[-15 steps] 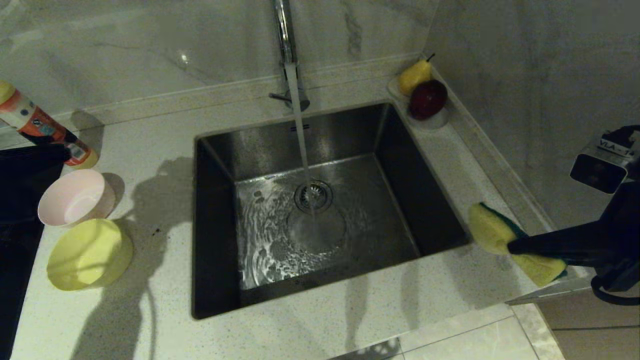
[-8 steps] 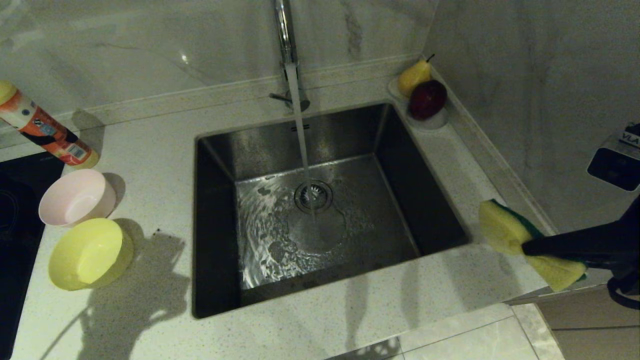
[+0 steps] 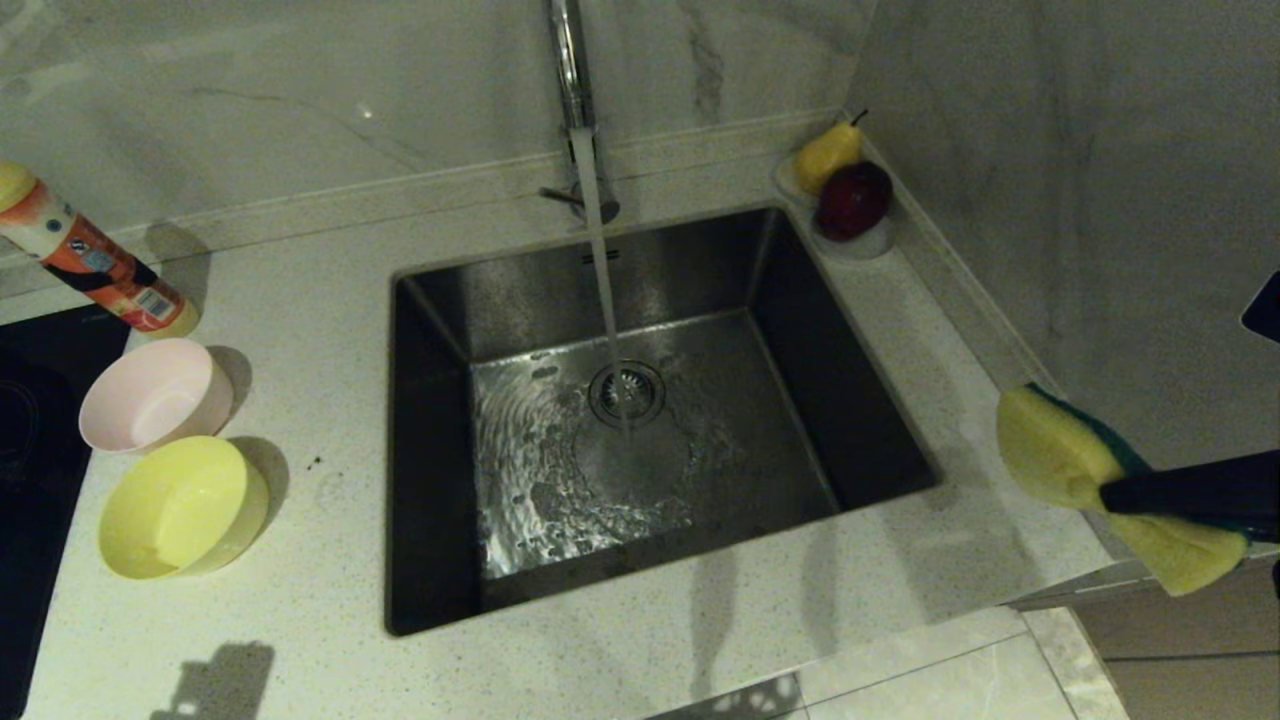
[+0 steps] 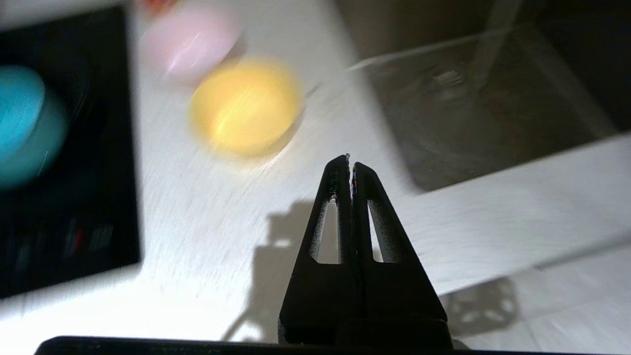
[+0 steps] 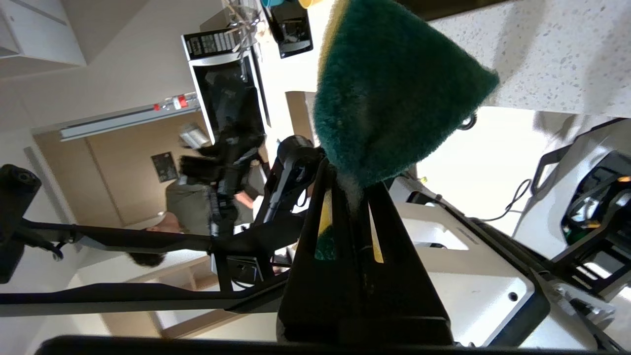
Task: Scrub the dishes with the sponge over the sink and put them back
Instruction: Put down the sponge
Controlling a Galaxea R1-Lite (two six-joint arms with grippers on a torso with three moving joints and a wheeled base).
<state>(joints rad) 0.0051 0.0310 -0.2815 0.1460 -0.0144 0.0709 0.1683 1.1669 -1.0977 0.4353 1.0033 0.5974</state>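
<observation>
While the tap [image 3: 572, 70] runs a steady stream onto the drain of the sink [image 3: 700, 280], we hold the sponge [image 3: 1075, 470] pinched in the right gripper [image 3: 1110, 492] out past the sink's right rim, above the edge of the counter [image 3: 700, 620] and well clear of the water; our left gripper [image 4: 350, 162] hangs with its jaws pressed together on nothing, above the counter in front of the bowls. The yellow bowl [image 3: 180, 508] and the pink bowl [image 3: 152, 393] sit side by side on the counter left of the sink, and the blue bowl [image 4: 24, 123] shows only in the left wrist view, resting on the dark cooktop [image 3: 25, 420] further left. We judge the main risk to be the sponge: the grip bites only near the middle, so the floppy, wet foam could slip out and drop off the counter edge. The light bowls may also skid or tip when our shut jaws reach for them, and the open tap could splash over the rim
</observation>
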